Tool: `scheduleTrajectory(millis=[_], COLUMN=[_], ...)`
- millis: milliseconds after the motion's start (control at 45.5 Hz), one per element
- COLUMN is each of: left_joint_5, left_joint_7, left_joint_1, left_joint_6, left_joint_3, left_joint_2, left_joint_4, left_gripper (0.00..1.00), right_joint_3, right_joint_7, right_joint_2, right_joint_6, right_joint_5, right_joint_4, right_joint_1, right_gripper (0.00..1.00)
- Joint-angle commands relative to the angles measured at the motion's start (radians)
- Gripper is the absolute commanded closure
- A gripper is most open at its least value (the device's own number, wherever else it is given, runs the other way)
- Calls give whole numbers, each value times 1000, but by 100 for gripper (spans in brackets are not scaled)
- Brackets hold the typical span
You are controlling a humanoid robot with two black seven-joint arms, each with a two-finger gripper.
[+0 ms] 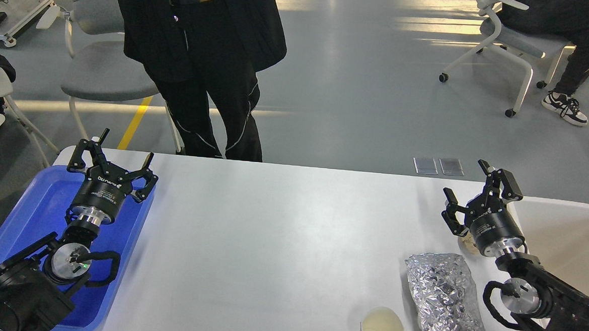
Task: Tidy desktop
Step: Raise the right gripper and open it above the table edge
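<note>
paper cup point(380, 330) near raised right pincer point(469, 195)

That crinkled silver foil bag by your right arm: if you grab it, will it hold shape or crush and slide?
The foil bag looks puffy and heavily wrinkled, so it will probably crumple under the fingers rather than stay stiff. Its shiny film on the smooth desktop suggests it could slide if pushed. It lies flat, so rolling seems unlikely.

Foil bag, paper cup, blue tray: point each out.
foil bag point(444, 298), head view, middle of its crinkled face.
paper cup point(381, 329), head view, inside of its open mouth.
blue tray point(46, 198), head view, bare floor.
</note>
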Motion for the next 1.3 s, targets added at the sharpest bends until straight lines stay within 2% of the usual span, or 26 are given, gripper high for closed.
scheduleTrajectory(millis=[0,747,1011,1275], left_joint_5=[0,0,0,0], left_joint_7=[0,0,0,0], left_joint_1=[0,1,1,1], left_joint_6=[0,0,0,-2], left_joint_3=[0,0,0,0], left_joint_2=[0,0,0,0], left_joint_4=[0,0,0,0], left_gripper=[0,0,0,0], right_joint_3=[0,1,9,7], right_joint_7=[0,5,92,97], right_joint_2=[-17,-18,-9,-20], right_joint_6=[2,2,-9,-15], right_joint_5=[0,0,0,1], right_joint_4=[7,7,4,-15], right_joint_1=[-1,4,6,2], right_gripper=[0,0,0,0])
